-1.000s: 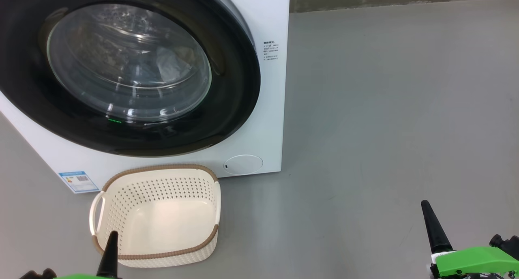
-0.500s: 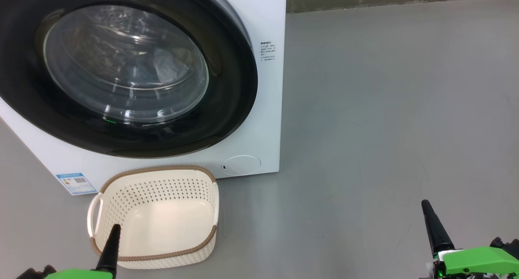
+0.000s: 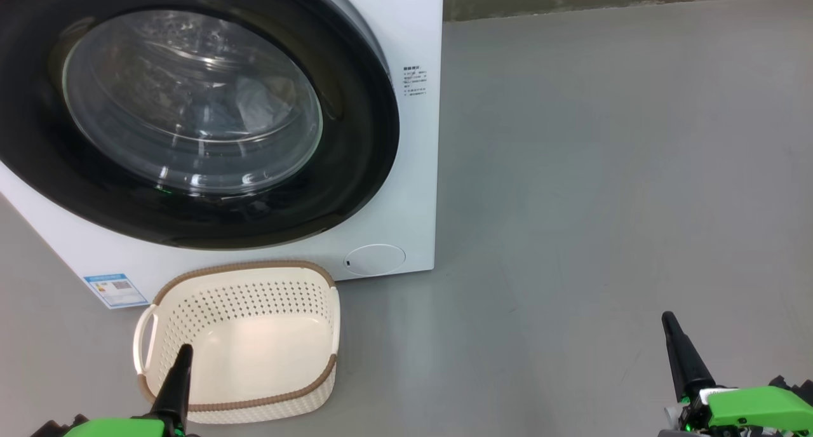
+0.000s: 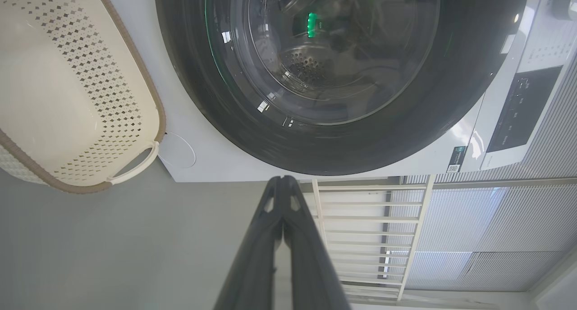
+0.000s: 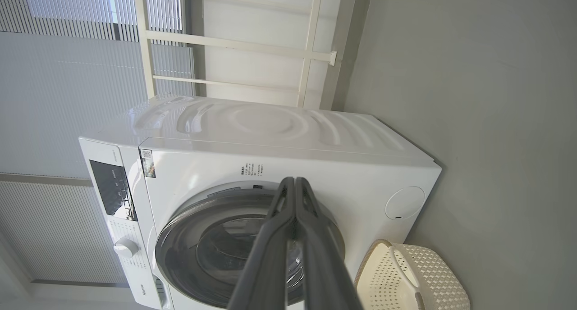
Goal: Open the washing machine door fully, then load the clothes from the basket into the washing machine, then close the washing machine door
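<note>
Since the basket (image 3: pixel 244 269) stands empty and the washing machine door (image 3: pixel 362 170) is shut, the job looks done.
Left claw (image 3: pixel 185 353), pressed together and empty, hangs low near the basket; clothes (image 3: pixel 257 103) lie behind the door glass; right claw (image 3: pixel 667 319), likewise closed on nothing, points over the floor (image 3: pixel 571 202).

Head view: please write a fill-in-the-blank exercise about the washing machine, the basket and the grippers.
1. The cream-white perforated plastic basket with a brown rim is ___.
2. The round glossy black washing machine door is ___.
3. The left gripper and the right gripper, with long dark fingers, are both ___.
Missing words: empty; closed; shut.
</note>
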`<state>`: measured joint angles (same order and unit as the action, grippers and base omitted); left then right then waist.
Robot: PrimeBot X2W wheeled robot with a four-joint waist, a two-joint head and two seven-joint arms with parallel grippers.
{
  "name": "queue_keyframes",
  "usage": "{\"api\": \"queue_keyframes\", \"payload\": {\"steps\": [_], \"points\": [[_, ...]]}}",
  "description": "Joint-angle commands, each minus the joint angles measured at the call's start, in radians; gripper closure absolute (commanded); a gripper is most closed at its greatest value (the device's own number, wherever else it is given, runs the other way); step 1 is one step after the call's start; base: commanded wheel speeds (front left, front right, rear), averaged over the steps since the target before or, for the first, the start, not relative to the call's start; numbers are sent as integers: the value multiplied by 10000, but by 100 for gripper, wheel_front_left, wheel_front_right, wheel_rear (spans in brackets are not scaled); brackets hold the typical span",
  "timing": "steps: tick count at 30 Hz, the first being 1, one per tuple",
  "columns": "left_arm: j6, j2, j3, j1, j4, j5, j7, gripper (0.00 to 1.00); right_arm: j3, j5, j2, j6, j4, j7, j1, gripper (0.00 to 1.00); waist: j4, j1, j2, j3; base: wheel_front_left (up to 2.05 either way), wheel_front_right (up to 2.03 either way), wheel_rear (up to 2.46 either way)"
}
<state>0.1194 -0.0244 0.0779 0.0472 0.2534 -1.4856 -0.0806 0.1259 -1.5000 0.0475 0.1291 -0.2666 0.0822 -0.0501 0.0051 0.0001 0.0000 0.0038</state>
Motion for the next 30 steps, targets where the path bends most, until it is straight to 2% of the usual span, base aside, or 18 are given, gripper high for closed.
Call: {"api": "queue_keyframes", "payload": {"steps": [1,9,30], "points": [[84,-240,332,495,-145,-448,-131,100,-153,-391,35,19,233,118,-534,100,-13,0,0,-2,0,0,0],[113,-258,358,609,-79,-1231,-325,100,-116,-1083,28,16,218,314,-579,100,-51,0,0,-8,0,0,0],[113,-258,357,609,-80,-1231,-325,100,-118,-1084,28,16,219,313,-579,100,-51,0,0,-8,0,0,0]]}}
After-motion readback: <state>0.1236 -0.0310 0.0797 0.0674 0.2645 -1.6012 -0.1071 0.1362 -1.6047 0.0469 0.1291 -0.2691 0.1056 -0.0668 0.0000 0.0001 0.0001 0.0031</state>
